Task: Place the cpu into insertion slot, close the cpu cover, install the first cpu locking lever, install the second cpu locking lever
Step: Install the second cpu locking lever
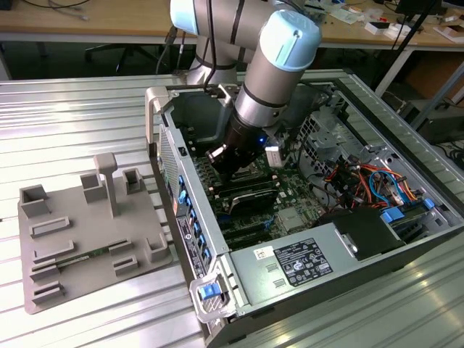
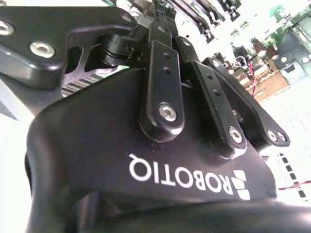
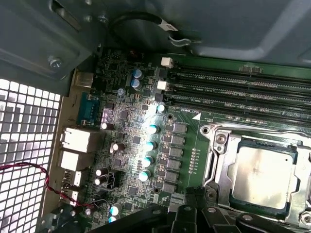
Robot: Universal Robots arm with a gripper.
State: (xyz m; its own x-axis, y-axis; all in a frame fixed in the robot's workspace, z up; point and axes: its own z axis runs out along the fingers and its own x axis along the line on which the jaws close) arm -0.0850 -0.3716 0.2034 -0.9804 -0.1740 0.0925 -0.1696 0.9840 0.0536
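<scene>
Found the end effector [image 1: 230, 172] hanging low inside the open computer case [image 1: 190, 239], directly above the socket area; matte black body and bolted link arms recorded in the second wrist view [image 2: 165, 145]. Fingers pressed together; saw nothing held. Located the cpu [image 3: 262, 174] in the first wrist view, lying flat and square in the insertion slot [image 3: 265, 144]: dull silver-grey lid, slightly mottled, thin tan-green edge, dark socket border all round. Noted a silver metal frame [image 3: 217, 145] with a screw head just beside the slot; took this to be the cpu cover lying flat. Judged placement done and the cover closed, the locking-lever step in hand. Judged that locking calls for an even downward press on a thin metal lever, kept off the chip's top and the neighbouring components. Recorded a green circuit board [image 3: 126, 141], densely populated, with a row of small shiny cylindrical capacitors [image 3: 148, 160] and long black memory slots [image 3: 243, 87] near the socket. Noted a perforated steel panel [image 3: 24, 121] and a thin red wire [image 3: 29, 167] at the board's edge. Outside the case, logged a ribbed metal desk [image 1: 72, 116] and, at the exterior view's left, a grey moulded fixture [image 1: 80, 225] with raised blocks and posts.
</scene>
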